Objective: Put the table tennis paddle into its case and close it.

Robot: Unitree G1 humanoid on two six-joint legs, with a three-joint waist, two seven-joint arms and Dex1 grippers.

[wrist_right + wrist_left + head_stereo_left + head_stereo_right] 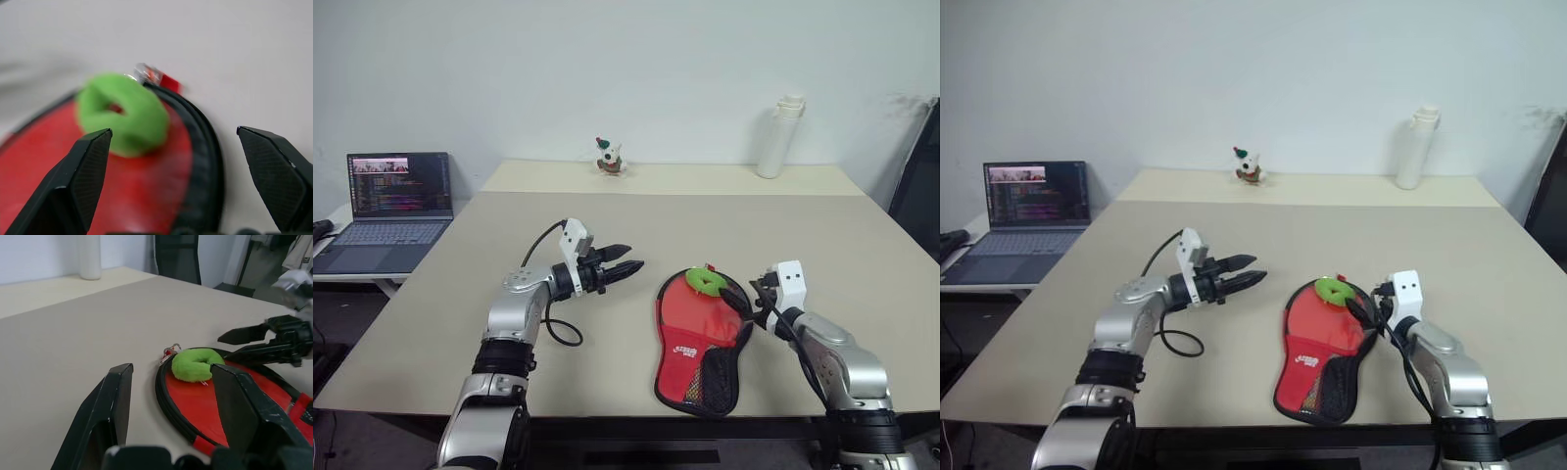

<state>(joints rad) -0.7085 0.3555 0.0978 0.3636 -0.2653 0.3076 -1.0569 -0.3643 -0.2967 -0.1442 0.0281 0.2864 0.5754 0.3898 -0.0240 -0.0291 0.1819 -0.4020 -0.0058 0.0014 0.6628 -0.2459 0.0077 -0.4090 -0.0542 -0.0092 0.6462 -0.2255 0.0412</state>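
A soft, paddle-shaped red-and-black zip case (700, 338) with a mesh pocket and a fuzzy green ring charm (707, 282) lies flat at the near right of the beige counter (705, 220), its long axis running near to far with the rounded, charm-bearing head at the far end. The right end effector (736, 299), jaws spread wide and holding nothing, sits at the case's right rim beside the charm and is plainly the nearer. The left end effector (628, 259), partly open and empty, hangs level to the case's left, pointing toward it.
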